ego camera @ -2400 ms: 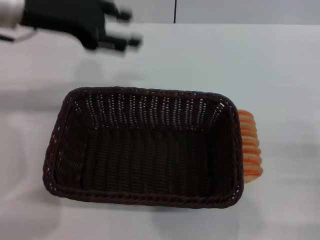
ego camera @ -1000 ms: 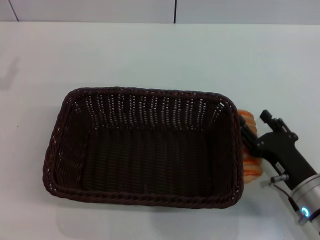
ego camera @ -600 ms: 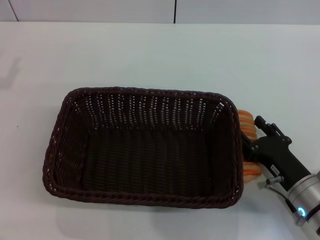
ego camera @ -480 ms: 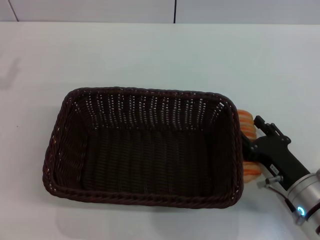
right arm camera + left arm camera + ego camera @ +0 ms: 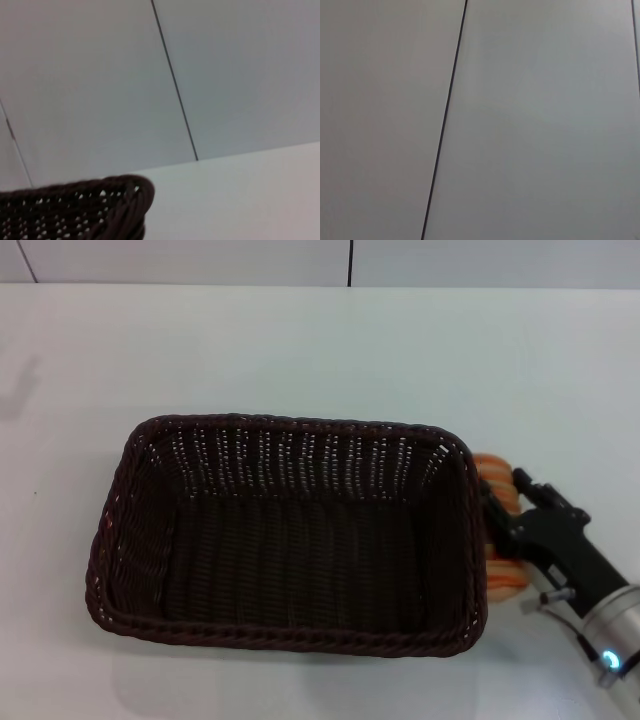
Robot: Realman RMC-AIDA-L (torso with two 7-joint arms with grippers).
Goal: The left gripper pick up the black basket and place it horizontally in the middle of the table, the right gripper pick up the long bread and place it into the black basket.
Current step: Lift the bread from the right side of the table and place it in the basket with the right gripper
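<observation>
The black basket point(image 5: 285, 530) lies lengthwise in the middle of the white table point(image 5: 300, 350), empty; its rim also shows in the right wrist view point(image 5: 110, 195). The long bread point(image 5: 506, 576), tan with orange stripes, lies on the table just outside the basket's right wall, partly hidden by that wall and by the gripper. My right gripper point(image 5: 503, 496) reaches in from the lower right with its jaws closing across the middle of the bread. The left gripper is out of view; its wrist view shows only a wall.
The basket's right wall point(image 5: 468, 540) stands directly beside the bread and the right gripper. Bare white tabletop lies behind and to the left of the basket. Grey wall panels point(image 5: 100, 75) stand beyond the table's far edge.
The left arm left the view at the far left. The right arm came in from the lower right, lowered its jaws over the bread, and now has shifted slightly right with it.
</observation>
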